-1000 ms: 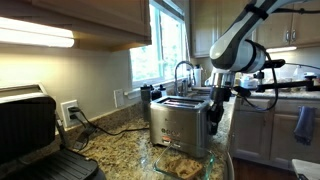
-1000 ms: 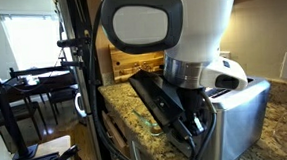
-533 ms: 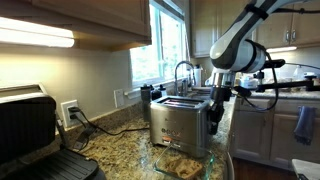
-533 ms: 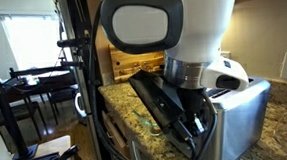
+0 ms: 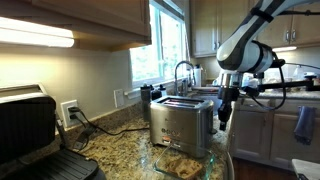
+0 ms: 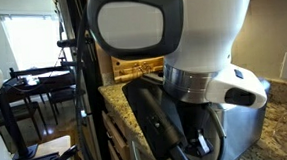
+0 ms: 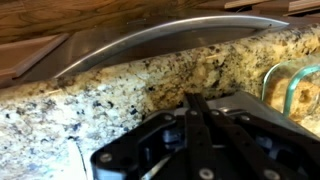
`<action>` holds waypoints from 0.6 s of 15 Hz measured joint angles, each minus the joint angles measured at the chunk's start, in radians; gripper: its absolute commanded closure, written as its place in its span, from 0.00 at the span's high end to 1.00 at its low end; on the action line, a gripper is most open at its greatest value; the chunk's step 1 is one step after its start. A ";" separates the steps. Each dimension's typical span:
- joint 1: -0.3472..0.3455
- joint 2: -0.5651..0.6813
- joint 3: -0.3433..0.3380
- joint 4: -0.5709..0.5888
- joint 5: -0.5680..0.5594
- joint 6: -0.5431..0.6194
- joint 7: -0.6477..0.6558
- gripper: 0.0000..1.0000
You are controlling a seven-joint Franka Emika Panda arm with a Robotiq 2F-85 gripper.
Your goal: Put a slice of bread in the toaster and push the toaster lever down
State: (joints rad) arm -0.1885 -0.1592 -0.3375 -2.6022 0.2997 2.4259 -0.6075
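Observation:
The brushed-steel toaster stands on the granite counter, top slots up. I cannot tell whether anything is in its slots. Tan slices of bread lie in a glass dish in front of it. My gripper hangs just beyond the toaster's far end, at about half its height. In the wrist view the gripper's black fingers are pressed together with nothing between them, over a grey metal surface. In an exterior view the arm hides most of the toaster.
A black grill press stands open at the near end of the counter. A sink faucet and a window are behind the toaster. The wrist view shows a curved metal handle and a glass dish edge.
The gripper has shifted away from the toaster's end and slightly down. In the blocked exterior view the arm now looms larger. The toaster and bread have not moved.

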 measured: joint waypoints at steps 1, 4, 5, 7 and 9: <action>-0.011 -0.004 -0.001 -0.009 -0.018 0.000 0.000 0.03; -0.028 -0.031 -0.002 -0.042 -0.085 0.000 0.000 0.03; -0.029 -0.047 -0.001 -0.057 -0.113 0.000 0.001 0.03; -0.032 -0.085 0.001 -0.088 -0.162 0.000 0.003 0.03; -0.033 -0.127 0.001 -0.114 -0.197 0.000 0.004 0.03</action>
State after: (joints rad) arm -0.2220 -0.2859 -0.3361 -2.7167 0.1025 2.4259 -0.6030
